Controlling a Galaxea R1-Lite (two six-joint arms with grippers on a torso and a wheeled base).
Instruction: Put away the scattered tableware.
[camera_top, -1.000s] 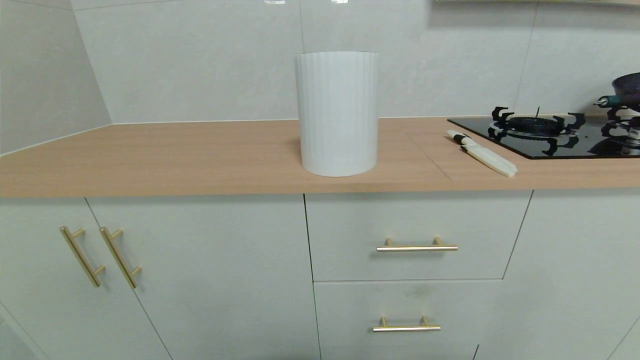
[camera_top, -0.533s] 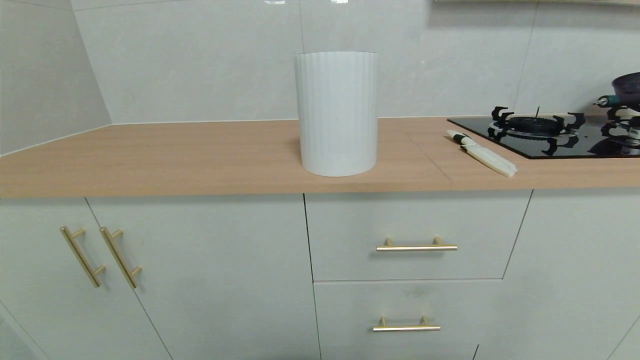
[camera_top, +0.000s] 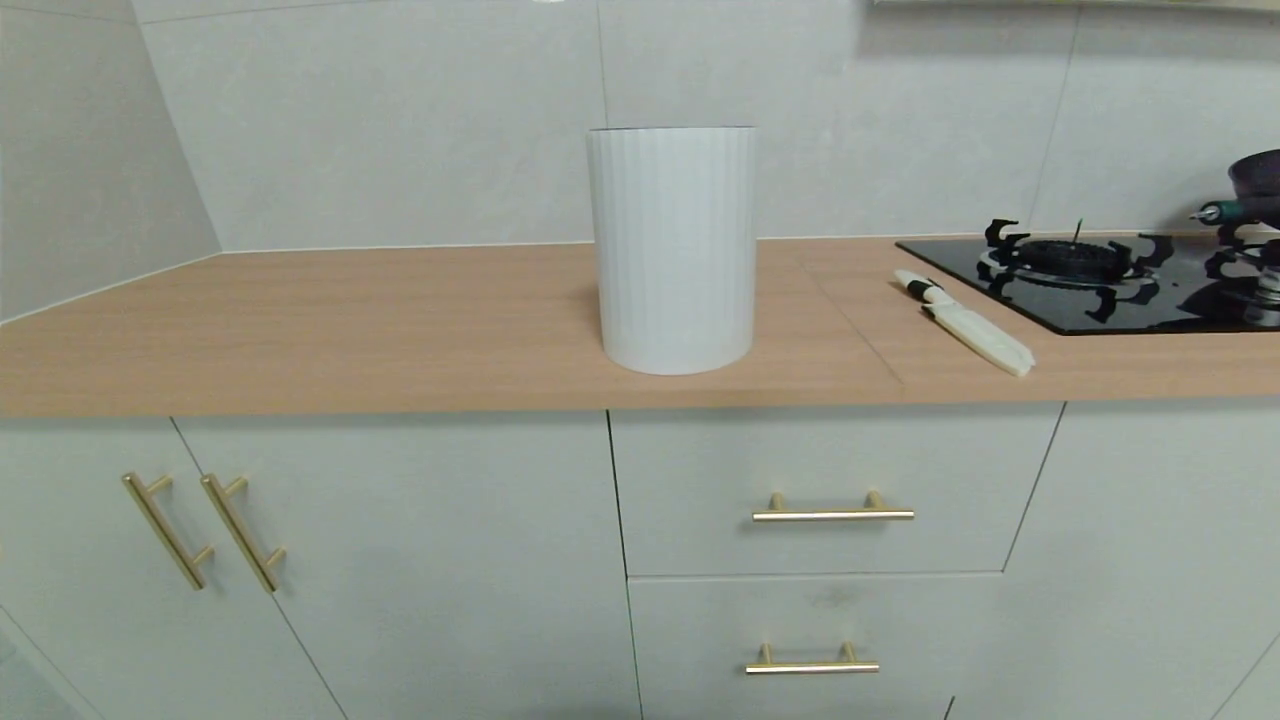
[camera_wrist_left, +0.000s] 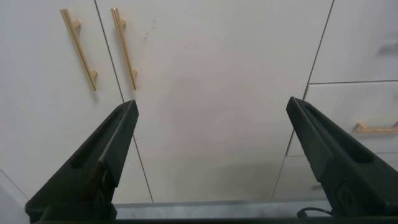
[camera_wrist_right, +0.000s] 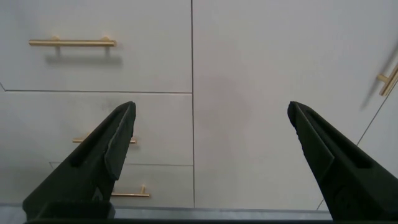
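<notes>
We take the knife (camera_top: 965, 322) as the tableware to put away. It is a slim, pale utensil with a dark band near one end, lying flat on the counter (camera_top: 300, 330) well to the right of the white ribbed container (camera_top: 672, 250). Its long axis runs on a slant: the banded end lies farther back and nearer the container, and the pale tip points toward the counter's front edge and away from the container. Beyond the knife, farther from the container, sits the black hob (camera_top: 1100, 285), with its near corner just beside the banded end.

The container stands upright near the front edge. We judge it the likely home for the knife, though we cannot see inside it.

Both grippers hang lower than the container, facing the cabinet fronts under the counter. The left gripper (camera_wrist_left: 211, 162) has its jaws spread wide with nothing between them and looks at the door handles (camera_wrist_left: 102, 50) below and left of the container. The right gripper (camera_wrist_right: 211, 162) is equally wide and empty, facing the drawer handles (camera_wrist_right: 71, 43) below and right of the container.

So the knife lies above both tools, on the right gripper's side, and we judge the right arm the nearer one. In our view it must rise above the counter and set its jaws across the slanted axis, over the knife's narrow width.
</notes>
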